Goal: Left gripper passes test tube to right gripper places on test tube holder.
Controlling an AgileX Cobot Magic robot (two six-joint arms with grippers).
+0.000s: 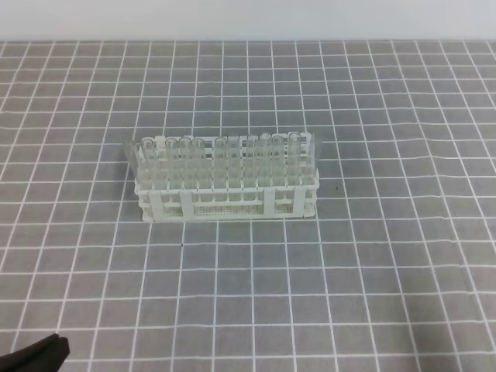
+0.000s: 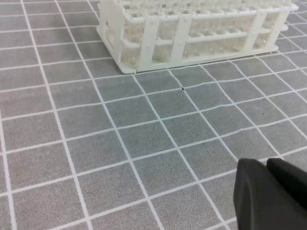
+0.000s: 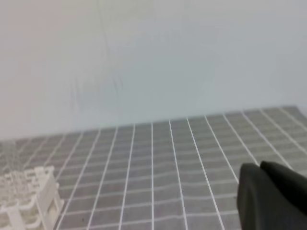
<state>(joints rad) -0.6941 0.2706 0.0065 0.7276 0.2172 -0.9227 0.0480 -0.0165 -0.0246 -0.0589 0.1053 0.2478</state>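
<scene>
Overhead: you see the rack [image 1: 226,180] near the middle of the mat [image 1: 372,256], long side facing you, standing flat.
Mat: grey, ruled with white lines into squares; it covers the whole work surface and shows slight ripples in the left wrist view.
Room: a pale, bare wall [image 3: 153,57] rises behind the far edge of the mat; the right wrist view shows it blurred.
Rack: white plastic lattice with rows of holes and a perforated base; your left wrist camera sees its near long side [image 2: 192,33] from low down, resting on the mat.
Tubes: clear tubes [image 1: 225,159] stand upright in the back rows; at each end one leans outward, left [image 1: 133,157] and right [image 1: 306,146].
Tube to pass: you cannot tell it apart from the others; all visible tubes are in the rack, none lies on the mat or sits in a gripper.
Left gripper: a black tip [image 1: 35,355] at the bottom-left corner of the overhead view, well apart from the rack; the left wrist view shows black fingers [image 2: 268,196] close together above bare mat, holding nothing visible, though you cannot tell whether they fully meet.
Right gripper: only a dark blurred finger [image 3: 271,194] in the right wrist view; you cannot tell its opening.
</scene>
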